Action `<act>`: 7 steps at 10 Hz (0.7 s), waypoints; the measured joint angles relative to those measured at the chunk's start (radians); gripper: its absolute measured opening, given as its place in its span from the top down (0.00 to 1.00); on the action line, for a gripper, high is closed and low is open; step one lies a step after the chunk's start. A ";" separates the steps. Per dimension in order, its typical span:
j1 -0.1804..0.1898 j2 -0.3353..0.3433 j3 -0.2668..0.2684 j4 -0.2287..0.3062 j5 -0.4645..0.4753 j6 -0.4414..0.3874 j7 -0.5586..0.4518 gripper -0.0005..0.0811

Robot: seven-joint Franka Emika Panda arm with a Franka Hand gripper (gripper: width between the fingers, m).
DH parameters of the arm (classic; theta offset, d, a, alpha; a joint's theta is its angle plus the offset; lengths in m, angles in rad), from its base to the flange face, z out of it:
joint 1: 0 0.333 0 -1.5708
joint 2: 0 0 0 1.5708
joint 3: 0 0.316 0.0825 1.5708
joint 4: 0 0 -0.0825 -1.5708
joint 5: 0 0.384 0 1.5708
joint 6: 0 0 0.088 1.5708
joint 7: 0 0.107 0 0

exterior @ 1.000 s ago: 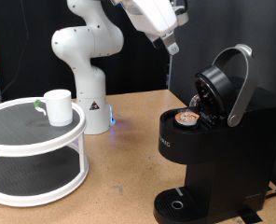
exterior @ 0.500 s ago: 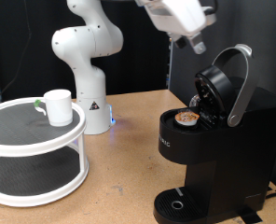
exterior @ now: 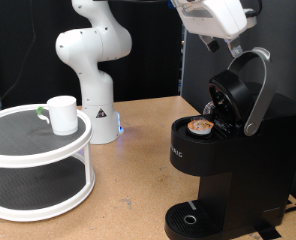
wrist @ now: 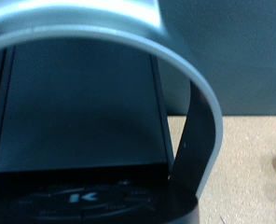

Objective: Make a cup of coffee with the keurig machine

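we see the keurig machine [exterior: 228, 150] in glossy black plastic, its lid handle [wrist: 101, 28] brushed silver metal; the cup [exterior: 61, 114] looks smooth white ceramic.

Right half of the exterior frame blocked by the keurig machine [exterior: 223, 150], lid raised, curved handle [exterior: 256, 90] arching to the upper right. Pincer [exterior: 234, 46] hanging just above that handle, little gap between. Open counter [exterior: 138, 175] in the lower middle. Left side taken by a two-tier round stand [exterior: 38, 160] carrying the cup [exterior: 61, 114]; white arm base [exterior: 93, 80] behind.
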 joint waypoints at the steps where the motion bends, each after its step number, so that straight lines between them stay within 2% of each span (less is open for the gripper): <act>1: 0.000 0.000 0.000 0.000 0.022 0.003 -0.007 0.00; 7: 0.005 0.000 0.057 0.009 0.044 0.076 0.053 0.00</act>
